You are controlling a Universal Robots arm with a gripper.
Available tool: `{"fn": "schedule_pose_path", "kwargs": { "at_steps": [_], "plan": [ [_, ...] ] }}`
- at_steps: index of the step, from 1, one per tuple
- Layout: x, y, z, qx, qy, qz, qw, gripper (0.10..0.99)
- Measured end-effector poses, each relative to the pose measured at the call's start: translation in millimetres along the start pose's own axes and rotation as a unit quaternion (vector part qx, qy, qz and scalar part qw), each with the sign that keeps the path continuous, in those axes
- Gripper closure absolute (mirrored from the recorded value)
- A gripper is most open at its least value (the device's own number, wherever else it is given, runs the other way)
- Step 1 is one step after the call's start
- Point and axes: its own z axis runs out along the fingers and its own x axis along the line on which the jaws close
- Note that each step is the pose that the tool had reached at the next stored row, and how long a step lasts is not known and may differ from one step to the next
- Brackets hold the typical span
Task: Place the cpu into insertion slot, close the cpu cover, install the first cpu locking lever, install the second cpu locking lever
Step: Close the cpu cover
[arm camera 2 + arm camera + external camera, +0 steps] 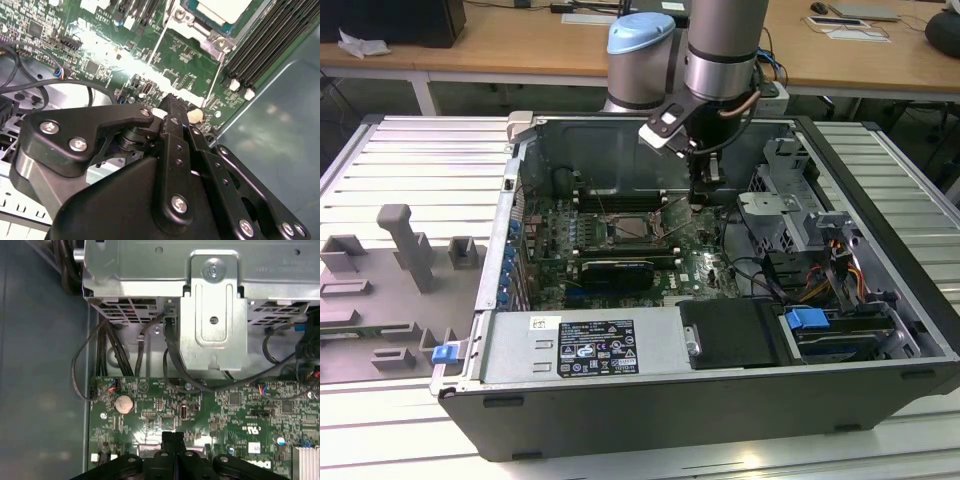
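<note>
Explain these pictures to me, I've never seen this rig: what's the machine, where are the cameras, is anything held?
A grey jointed robot arm reaches into an open black computer case lying on a ribbed metal table. The exterior view looks on from outside; both wrist views ride on the arm, looking past its black gripper at the green circuit board. The gripper is shut, nothing seen between its fingers. The cpu, a small square chip with a pale silvery top, lies in the silver-rimmed insertion slot.

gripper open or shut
Shut: in the first wrist view the gripper has its fingertips pressed together, with nothing between them.
</note>
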Motion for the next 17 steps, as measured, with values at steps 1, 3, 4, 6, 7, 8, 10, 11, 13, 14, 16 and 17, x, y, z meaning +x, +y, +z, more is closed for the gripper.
{"fn": "schedule_pose_path", "kwargs": {
  "at_steps": [1, 3, 4, 6, 7, 8, 10, 11, 13, 14, 16, 17],
  "plan": [
    [0.0, 1.2, 0.6, 0.0002, 0.0, 0.0, 1.0, 0.98],
    [-0.1, 3.4, 1.9, 0.0003, 0.0, -0.001, 1.0, 0.98],
    [-0.2, 4.7, 2.5, 0.0004, -0.0001, -0.001, 1.0, 0.98],
    [-0.2, 7.0, 4.0, 0.0004, 0.0001, -0.003, 1.0, 0.98],
    [-0.2, 7.6, 4.7, 0.0004, 0.0001, -0.003, 1.0, 0.98],
    [-0.3, 8.4, 6.3, 0.0006, 0.0001, -0.004, 1.0, 0.98],
    [-0.4, 9.8, 10.2, 0.001, 0.0002, -0.004, 1.0, 0.98],
    [-0.4, 9.9, 11.2, 0.0012, 0.0002, -0.004, 1.0, 0.98],
    [-0.4, 9.9, 11.7, 0.0112, 0.0002, -0.004, 0.9999, 0.98],
    [-0.4, 9.8, 11.8, 0.0216, 0.0005, -0.004, 0.9998, 0.98],
    [-0.4, 9.8, 11.7, 0.031, 0.0006, -0.004, 0.9995, 0.98],
    [-0.4, 9.5, 11.7, 0.0313, 0.0006, -0.004, 0.9995, 0.98]
  ]
}}
